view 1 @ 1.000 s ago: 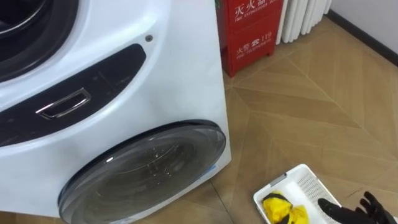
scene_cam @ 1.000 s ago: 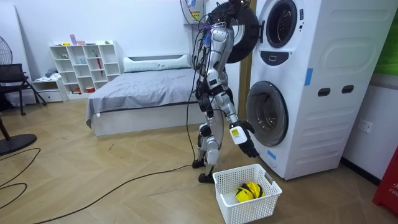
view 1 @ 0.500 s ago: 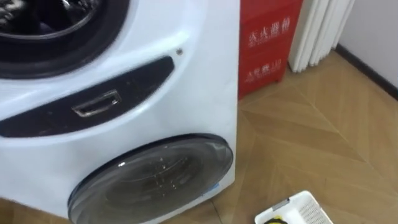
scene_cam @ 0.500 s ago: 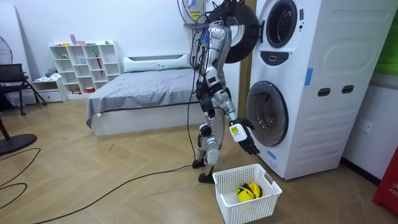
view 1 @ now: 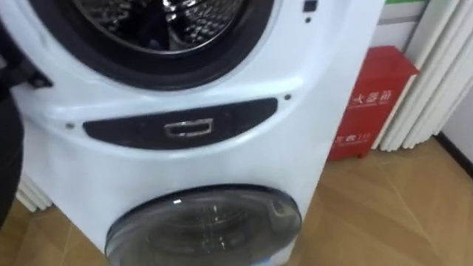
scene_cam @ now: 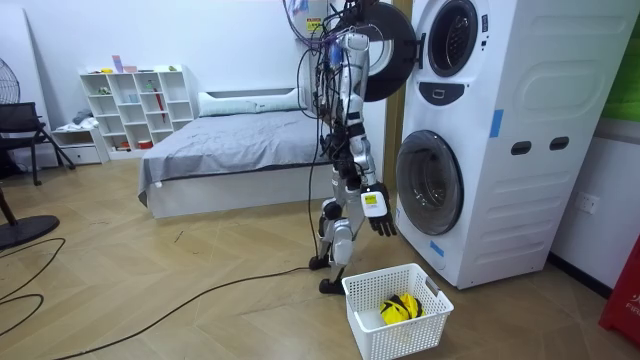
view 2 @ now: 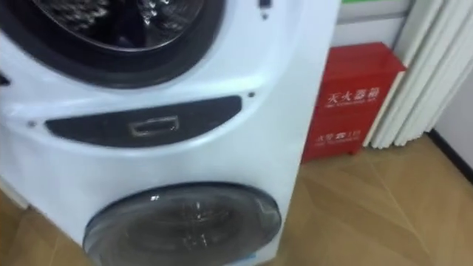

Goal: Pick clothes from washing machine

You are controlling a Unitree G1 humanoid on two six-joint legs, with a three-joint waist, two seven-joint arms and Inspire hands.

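The right hand [scene_cam: 381,222] has been drawn back from the basket [scene_cam: 396,338] and is hung open and empty, presumably so the upper drum [view 1: 170,16] can be reached.

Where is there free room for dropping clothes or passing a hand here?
The basket is bare on the room view's left of the yellow cloth. The upper drum's mouth stands open, its door swung aside. Crowded only where the cloth lies.
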